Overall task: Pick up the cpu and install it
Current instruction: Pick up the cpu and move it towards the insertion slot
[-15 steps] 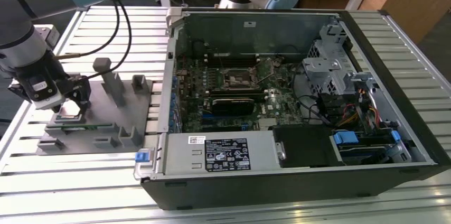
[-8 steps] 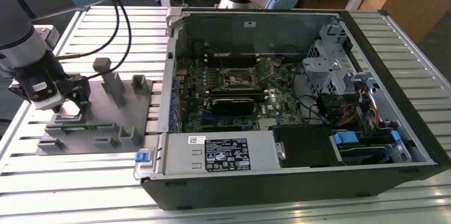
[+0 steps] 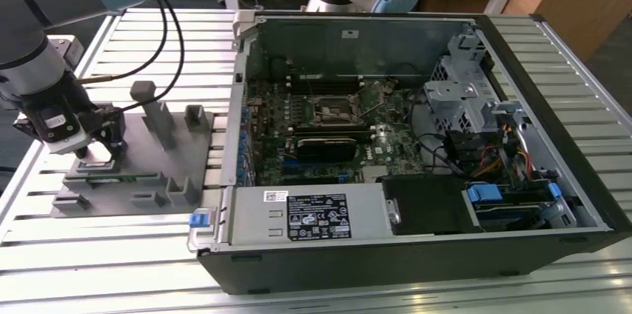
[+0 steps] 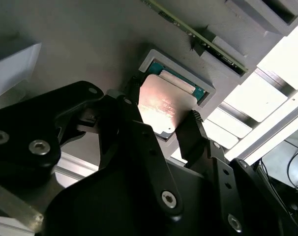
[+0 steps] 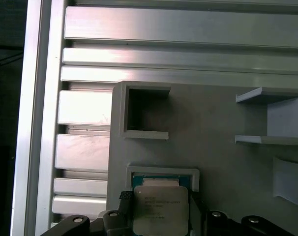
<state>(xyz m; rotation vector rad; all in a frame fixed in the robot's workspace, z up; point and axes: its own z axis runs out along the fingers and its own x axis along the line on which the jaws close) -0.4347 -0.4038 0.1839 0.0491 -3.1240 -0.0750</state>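
Gripper pinches the cpu, its fingers pressed against two opposite edges, at the square pocket of the grey fixture beside the open computer case.

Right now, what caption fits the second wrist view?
Black gripper holds the silvery square metal-topped cpu at the grey plastic fixture's pocket.

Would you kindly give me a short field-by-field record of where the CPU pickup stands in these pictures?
gripper: over the grey fixture, at the exterior view's left
grip: closed on two opposite edges of the cpu
cpu position: at its recess in the fixture, seemingly raised slightly
memory stick: in the fixture, beside the recess
computer case: open, towards the exterior view's right of the fixture
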